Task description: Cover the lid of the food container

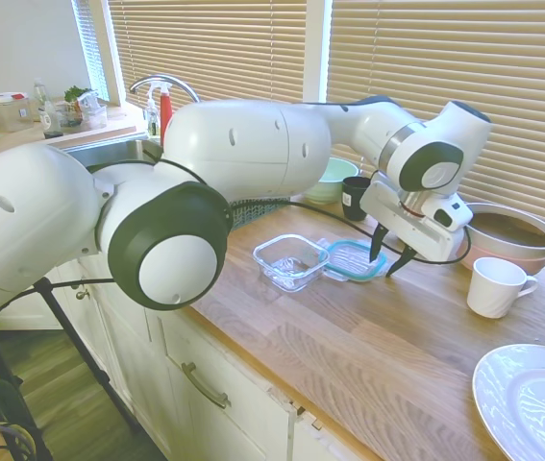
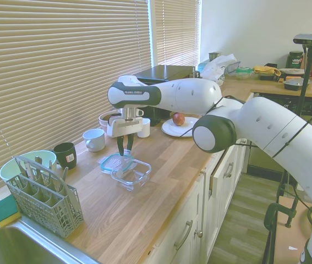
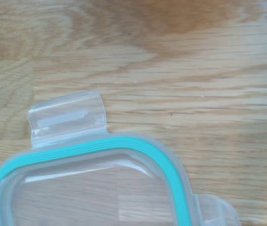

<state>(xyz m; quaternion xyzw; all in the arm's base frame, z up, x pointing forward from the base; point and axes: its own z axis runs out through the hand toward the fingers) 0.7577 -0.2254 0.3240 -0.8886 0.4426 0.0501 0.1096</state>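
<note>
A glossy white robot arm (image 1: 253, 144) with bulbous rounded segments, dark grey joint rings and caps, small oval holes, a thin black cable, and dark tapered fingers (image 1: 378, 242) on a white gripper (image 1: 391, 253).

A wooden countertop (image 1: 349, 336) carried the lid (image 1: 354, 258) flat beside the food container (image 1: 290, 260), with a white mug (image 1: 496, 286), a black cup (image 1: 354, 197), a brown-filled bowl (image 1: 510, 236), a white plate (image 1: 532, 399) and a grey cutlery rack (image 2: 43, 198) around them
</note>
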